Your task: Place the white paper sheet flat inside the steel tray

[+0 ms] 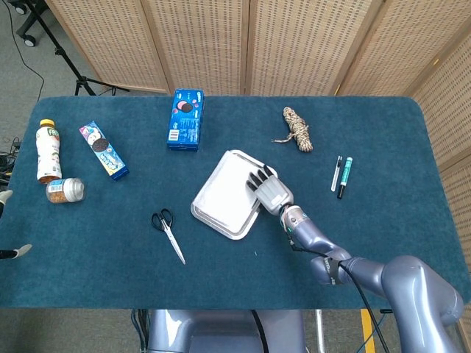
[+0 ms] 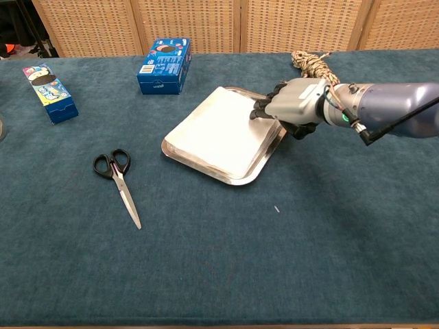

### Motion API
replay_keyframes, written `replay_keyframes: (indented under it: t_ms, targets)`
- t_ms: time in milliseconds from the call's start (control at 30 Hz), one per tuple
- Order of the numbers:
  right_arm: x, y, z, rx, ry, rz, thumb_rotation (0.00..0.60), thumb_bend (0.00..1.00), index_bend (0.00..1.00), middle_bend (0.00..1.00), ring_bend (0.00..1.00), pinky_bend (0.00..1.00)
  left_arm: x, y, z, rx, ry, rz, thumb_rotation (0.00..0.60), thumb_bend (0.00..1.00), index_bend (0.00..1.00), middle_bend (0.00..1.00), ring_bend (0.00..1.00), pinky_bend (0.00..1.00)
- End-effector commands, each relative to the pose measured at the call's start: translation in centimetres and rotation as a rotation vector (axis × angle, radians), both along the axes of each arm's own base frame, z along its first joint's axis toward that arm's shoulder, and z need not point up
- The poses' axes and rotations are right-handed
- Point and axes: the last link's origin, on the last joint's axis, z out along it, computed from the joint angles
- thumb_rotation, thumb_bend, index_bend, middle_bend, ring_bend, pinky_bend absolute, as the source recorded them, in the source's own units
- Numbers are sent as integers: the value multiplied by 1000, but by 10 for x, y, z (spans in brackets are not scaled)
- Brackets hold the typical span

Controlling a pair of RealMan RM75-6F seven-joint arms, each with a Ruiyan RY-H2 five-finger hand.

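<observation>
The steel tray (image 1: 208,213) (image 2: 236,179) lies tilted near the table's middle. A white paper sheet (image 1: 224,193) (image 2: 219,133) lies over its left rim and covers most of its floor. My right hand (image 1: 271,191) (image 2: 295,103) reaches in from the right over the tray's right rim. Its dark fingertips (image 1: 257,179) (image 2: 263,107) rest on the sheet's right edge, and nothing is pinched in them. Of my left hand (image 1: 9,224) only two pale fingertips show, apart, at the far left edge of the head view, with nothing in them.
Scissors (image 1: 168,232) (image 2: 118,179) lie left of the tray. A blue cookie box (image 1: 185,119) (image 2: 164,65) and a coiled rope (image 1: 297,129) (image 2: 312,63) sit behind it. Two pens (image 1: 341,175) lie to the right. A bottle (image 1: 48,151), a jar (image 1: 65,190) and a snack box (image 1: 104,151) (image 2: 49,92) lie far left.
</observation>
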Motion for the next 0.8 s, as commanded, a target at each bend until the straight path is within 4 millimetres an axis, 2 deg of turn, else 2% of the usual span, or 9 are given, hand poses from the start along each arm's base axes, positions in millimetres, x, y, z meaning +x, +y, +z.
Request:
replay_keyframes:
  t_ms: [33,233,367,467,800]
  targets:
    - [3,1,3,-6,-16,16,600,1000,0,7,0,0,0,0,0,0,-1,0,600,0,0,0,0,0]
    - [13,8,11,21,-89,5,600,1000,0,23,0,0,0,0,-1,-2,2,0,600,0,0,0,0,0]
    - [30,22,18,89,-210,-31,600,1000,2,36,0,0,1,0,-1,-5,4,-2,600,0,0,0,0,0]
    - [34,31,22,120,-236,-26,600,1000,13,48,0,0,1,-1,-1,-5,5,-4,600,0,0,0,0,0]
    - [31,47,27,158,-250,-19,600,1000,16,51,0,0,2,-2,-1,-9,3,-12,600,0,0,0,0,0]
